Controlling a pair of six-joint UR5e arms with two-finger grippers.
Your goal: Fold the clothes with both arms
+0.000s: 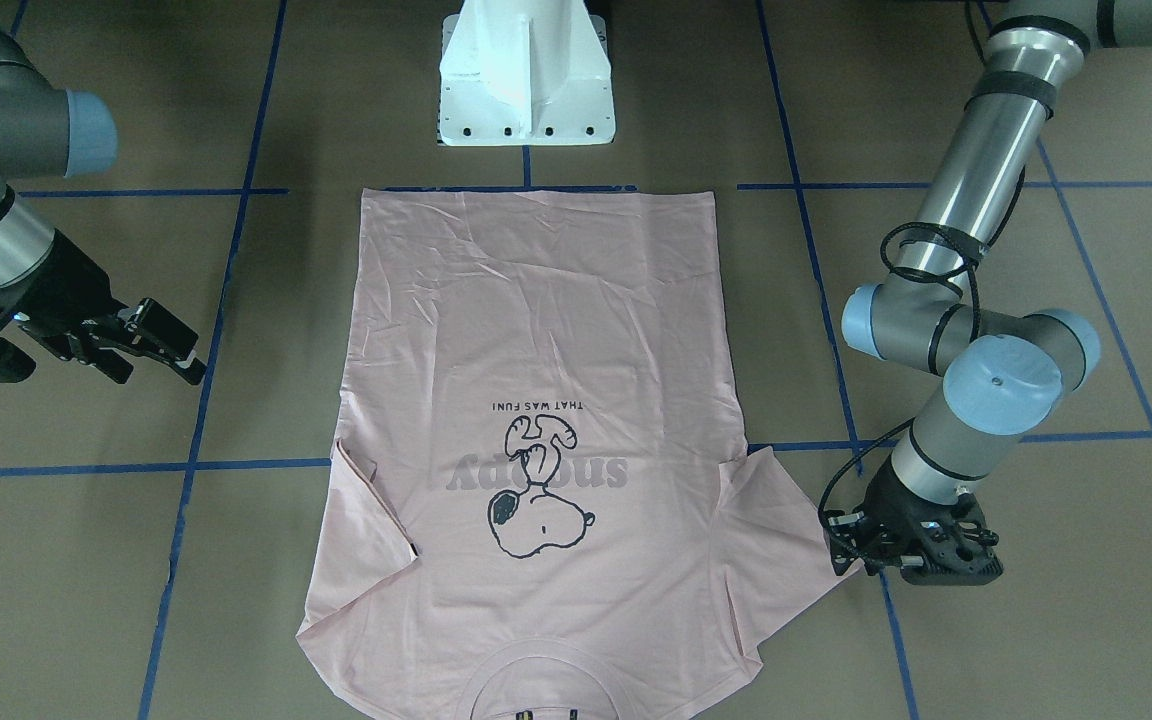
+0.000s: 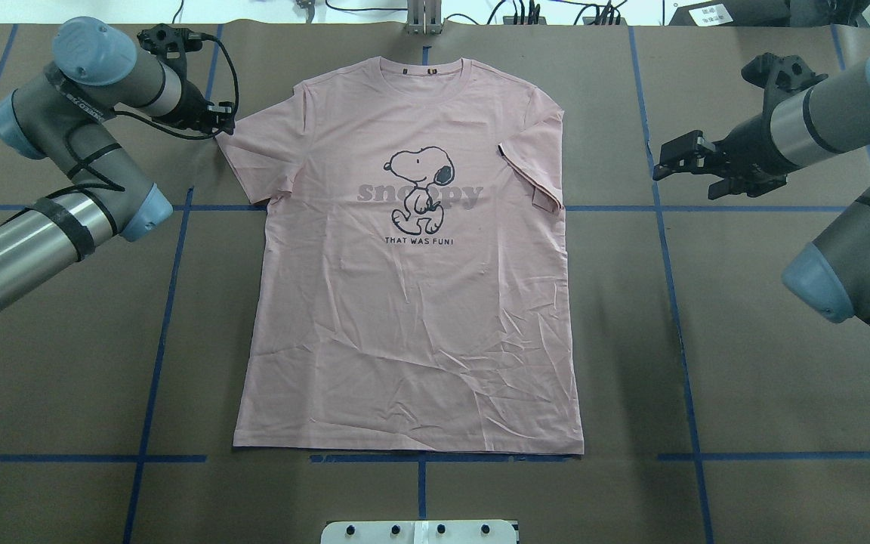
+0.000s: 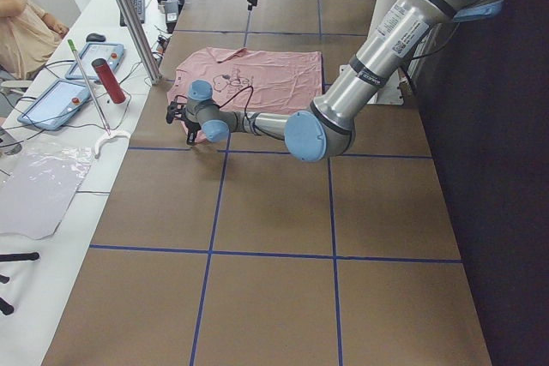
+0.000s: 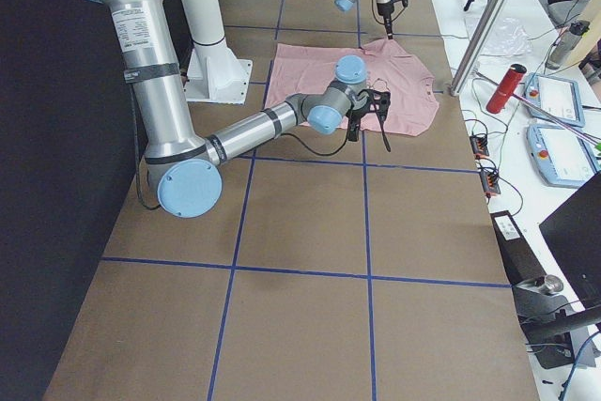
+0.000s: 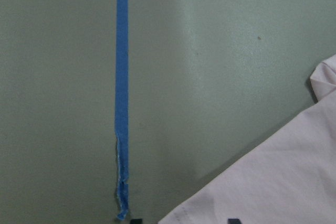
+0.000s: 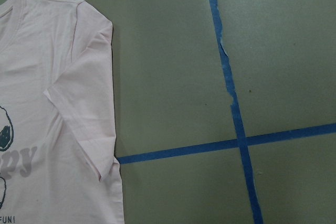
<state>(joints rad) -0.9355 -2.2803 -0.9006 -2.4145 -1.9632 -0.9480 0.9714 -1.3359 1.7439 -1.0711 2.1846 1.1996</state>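
The pale pink T-shirt [image 2: 405,317] lies flat on the brown table, cartoon dog side up, collar at the far edge. It also shows in the front view [image 1: 536,300]. Its sleeve on my right side is folded in over the body [image 2: 537,170]. My left gripper [image 2: 222,121] is open, down at the tip of the other sleeve. In the left wrist view its fingertips [image 5: 233,220] stand apart over the sleeve hem [image 5: 273,182]. My right gripper [image 2: 680,166] is open and empty, above the table beside the shirt; its wrist view shows the folded sleeve [image 6: 79,108].
The white pedestal [image 1: 526,80] stands at the shirt's hem end. Blue tape lines [image 2: 669,264] grid the table. A side bench along the far edge holds tablets, a red bottle [image 3: 109,79] and a metal pole [image 3: 129,15]; a person [image 3: 21,23] sits there.
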